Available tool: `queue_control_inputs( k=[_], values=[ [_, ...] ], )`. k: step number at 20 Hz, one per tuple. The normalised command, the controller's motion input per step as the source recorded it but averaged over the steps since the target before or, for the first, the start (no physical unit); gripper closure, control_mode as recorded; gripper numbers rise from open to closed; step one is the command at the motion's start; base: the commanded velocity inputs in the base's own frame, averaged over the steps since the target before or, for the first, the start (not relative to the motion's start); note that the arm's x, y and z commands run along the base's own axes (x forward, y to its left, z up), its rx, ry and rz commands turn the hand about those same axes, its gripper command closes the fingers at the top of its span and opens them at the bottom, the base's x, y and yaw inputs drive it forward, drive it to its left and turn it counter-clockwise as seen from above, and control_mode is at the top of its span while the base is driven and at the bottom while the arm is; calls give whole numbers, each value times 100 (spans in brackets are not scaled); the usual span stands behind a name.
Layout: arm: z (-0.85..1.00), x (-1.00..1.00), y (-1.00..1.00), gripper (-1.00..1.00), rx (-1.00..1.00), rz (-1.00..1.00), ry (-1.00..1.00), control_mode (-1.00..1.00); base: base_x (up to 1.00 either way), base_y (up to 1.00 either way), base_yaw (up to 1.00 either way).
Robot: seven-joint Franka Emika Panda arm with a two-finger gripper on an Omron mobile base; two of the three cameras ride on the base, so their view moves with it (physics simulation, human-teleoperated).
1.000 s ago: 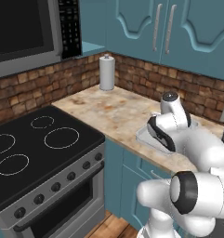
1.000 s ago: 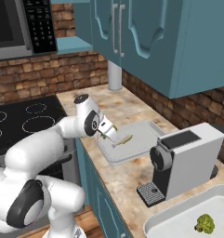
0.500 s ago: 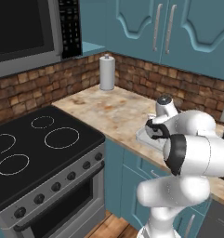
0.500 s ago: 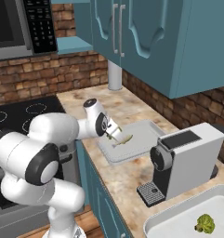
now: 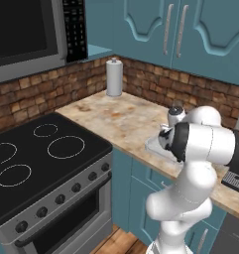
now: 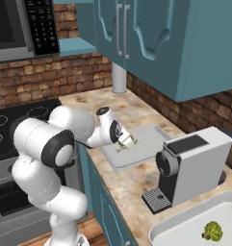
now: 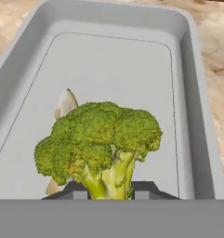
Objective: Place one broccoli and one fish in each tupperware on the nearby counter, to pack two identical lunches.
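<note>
One broccoli (image 7: 100, 139) clamped by end effector (image 7: 108, 189) above tupperware (image 7: 187, 69).

left base view looks from behind-left across the stove (image 5: 46, 163) toward the desk (image 5: 126, 119); right base view covers the same desk (image 6: 136, 182) from behind-right. hand view hangs close, looking down into the tupperware (image 7: 197, 93).

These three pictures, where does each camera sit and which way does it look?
Left base view: behind the arm's left, facing stove and counter; white arm at lower right.
Right base view: behind its right, facing coffee machine; arm at lower left.
Hand view: on the hand, looking into the tupperware; fingertips grip broccoli.
Both base views share the tupperware.
</note>
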Motion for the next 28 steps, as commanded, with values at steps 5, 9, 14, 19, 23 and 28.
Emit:
queue_control_inputs(
  k=[5, 9, 14, 19, 23, 28],
  values=[
    [-29, 33, -28, 100, 0, -6, 0, -100, 0, 0, 0],
    [-20, 41, -31, -100, 0, -6, 0, -100, 0, 0, 0],
    [-3, 35, -18, -100, 0, -7, 0, -100, 0, 0, 0],
    [17, -8, 39, -100, -5, -2, 0, -100, 0, 0, 0],
    [46, -65, 58, -100, -13, 0, -2, -100, 0, 0, 0],
    [71, -81, 62, -100, -14, 0, -9, -100, 0, 0, 0]
  ],
)
